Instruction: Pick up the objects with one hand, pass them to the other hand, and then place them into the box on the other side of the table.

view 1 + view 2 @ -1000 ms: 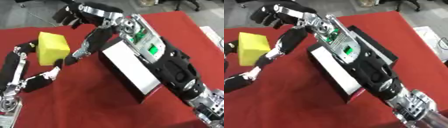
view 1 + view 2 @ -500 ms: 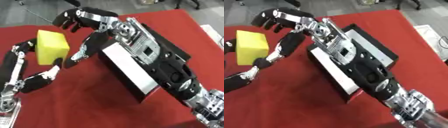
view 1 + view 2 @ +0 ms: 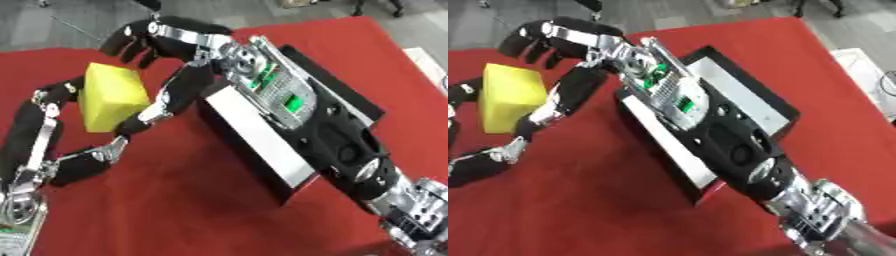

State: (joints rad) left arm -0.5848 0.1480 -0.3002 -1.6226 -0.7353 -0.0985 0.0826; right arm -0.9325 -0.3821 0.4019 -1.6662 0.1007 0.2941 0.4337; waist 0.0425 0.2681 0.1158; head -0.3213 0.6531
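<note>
- Yellow block (image 3: 112, 102), probably light foam, held between left hand (image 3: 96, 125) fingers at far left.
- Right hand (image 3: 153, 40), fingers loosely spread and empty, should take its free top faces.

Matt cloth, soft yellow block, glossy black-and-silver arms

The red table covering (image 3: 201, 200) looks like matt cloth — slightly napped, no shine. The yellow block (image 3: 112, 96) has a dull, foam-like surface with soft edges. The box (image 3: 741, 107) has matt black outer walls and a pale, smooth inside that looks like card. The left hand (image 3: 131, 125) and right hand (image 3: 140, 37) are black, plastic-looking shells with bright polished metal at the joints — the right forearm shell gleams.
</note>
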